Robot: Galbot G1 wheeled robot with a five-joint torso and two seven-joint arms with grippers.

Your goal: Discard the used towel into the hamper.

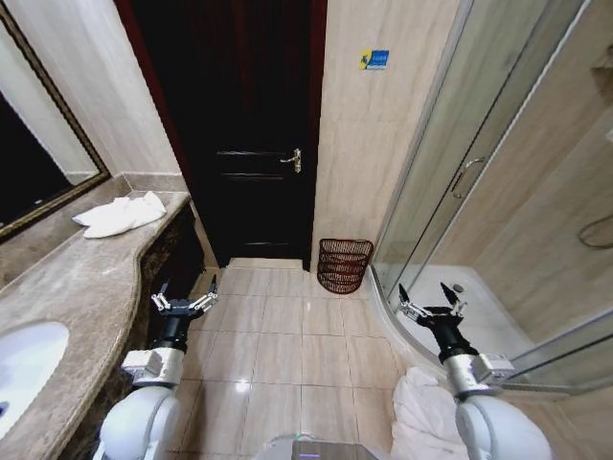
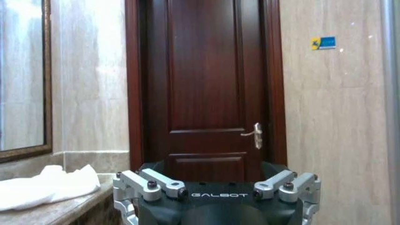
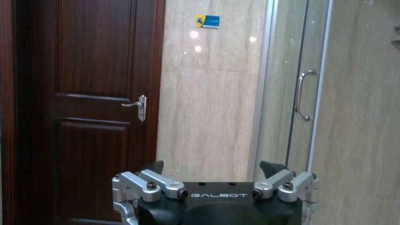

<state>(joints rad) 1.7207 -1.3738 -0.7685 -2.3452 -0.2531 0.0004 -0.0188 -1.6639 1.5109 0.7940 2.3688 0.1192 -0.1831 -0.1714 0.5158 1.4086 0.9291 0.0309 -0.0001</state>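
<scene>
White towel (image 1: 119,216) lies crumpled on the far end of the marble vanity surface (image 1: 77,287), near the wall and the framed mirror (image 1: 38,163); also seen at the edge of the left wrist view (image 2: 47,187). Nothing touches it. Hamper (image 1: 344,264), dark reddish-brown, see-through banded sides, sits on the tiled floor (image 1: 287,335) against the beige wall, between the dark wooden door (image 1: 239,125) and the glass shower enclosure (image 1: 460,172). It is well apart from the towel, across the floor.

Left hand (image 1: 185,297) hovers low beside the vanity's edge, fingers spread, holding nothing. It points toward the door. Right hand (image 1: 431,301) hovers over the floor by the shower's curved base, fingers spread, empty too. Both are well apart from towel and hamper.

White sink basin (image 1: 24,369) is set in the near part of the surface. Another white cloth heap (image 1: 421,412) lies on the floor by the right arm. Door has a metal lever handle (image 1: 292,159). Small blue and yellow sticker (image 1: 374,59) is on the wall above the hamper. Shower door carries a metal pull handle (image 1: 465,175).
</scene>
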